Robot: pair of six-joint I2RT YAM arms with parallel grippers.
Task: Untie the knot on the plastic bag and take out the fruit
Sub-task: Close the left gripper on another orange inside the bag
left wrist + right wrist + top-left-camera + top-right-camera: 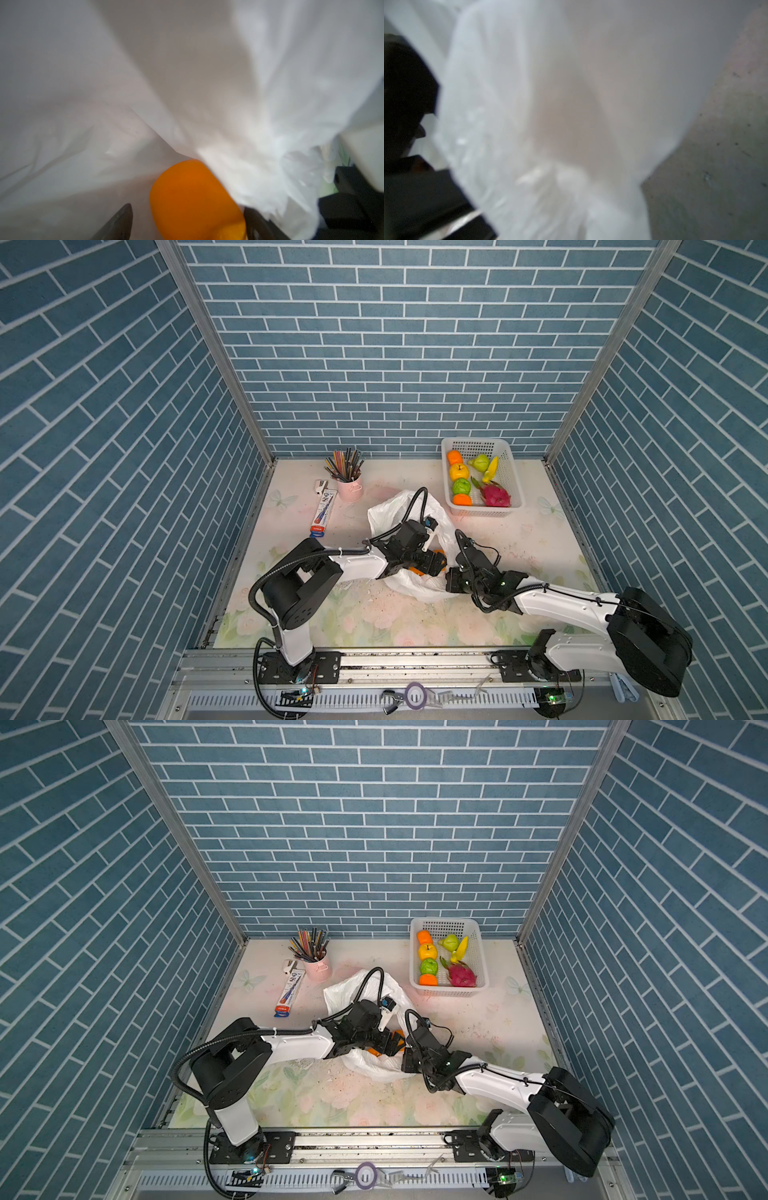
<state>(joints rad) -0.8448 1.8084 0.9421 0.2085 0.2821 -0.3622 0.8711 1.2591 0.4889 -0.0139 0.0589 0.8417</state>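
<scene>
The plastic bag (384, 512) lies crumpled at the lower middle of both top views, on the flowered worktop (519, 539). It is thin, white and half see-through, with soft folds. Inside it sits a smooth, round orange fruit (193, 195). The left claw (187, 207) is spread wide, with one finger at each side of this fruit, not squeezing it. The right claw (449, 581) is clenched on the bag's bunched edge.

Two robot arms converge, wrists bent, tips close together.
The white-and-black left arm (353, 566) reaches toward 3 o'clock, its black left gripper (188, 206) spread wide; the matching right arm (557, 605) stretches toward 9 o'clock, right gripper (451, 578) jaws pressed together.
</scene>
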